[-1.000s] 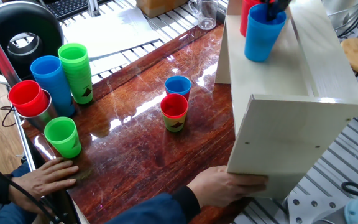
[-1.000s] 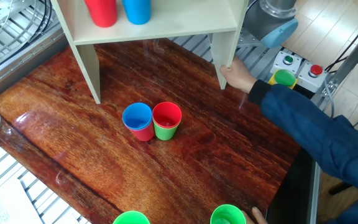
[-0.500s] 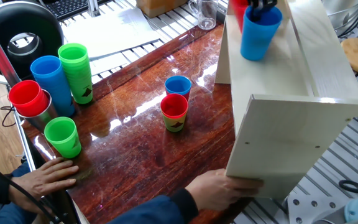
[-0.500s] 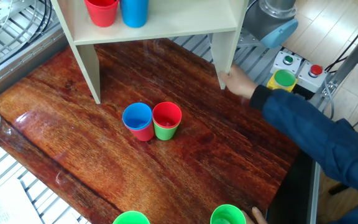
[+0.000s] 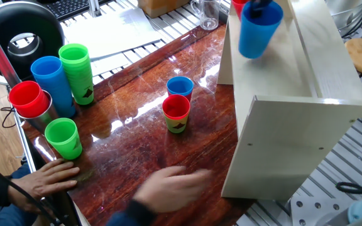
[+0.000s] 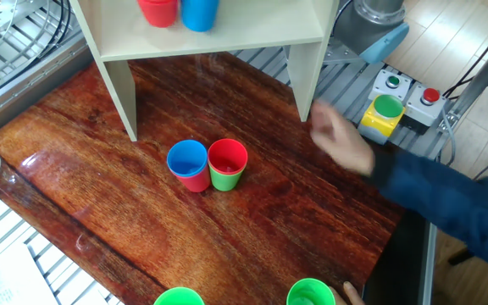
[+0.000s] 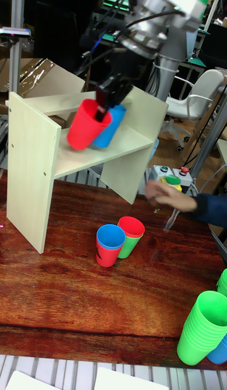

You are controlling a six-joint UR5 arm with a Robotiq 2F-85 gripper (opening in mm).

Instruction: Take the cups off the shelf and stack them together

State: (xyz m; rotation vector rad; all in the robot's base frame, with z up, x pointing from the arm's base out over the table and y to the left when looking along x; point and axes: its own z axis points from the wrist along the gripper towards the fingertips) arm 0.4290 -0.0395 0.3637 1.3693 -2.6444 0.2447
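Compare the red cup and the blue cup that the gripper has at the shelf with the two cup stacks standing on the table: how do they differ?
The red cup and blue cup at the shelf hang tilted, gripped by the gripper; the blue-in-red stack and red-in-green stack stand upright on the table, untouched. All share the tapered shape.

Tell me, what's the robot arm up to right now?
Gripper at the pale wooden shelf, shut on red plastic cup, tilted. Blue plastic cup right beside it. Person's hand blurred near the shelf leg.
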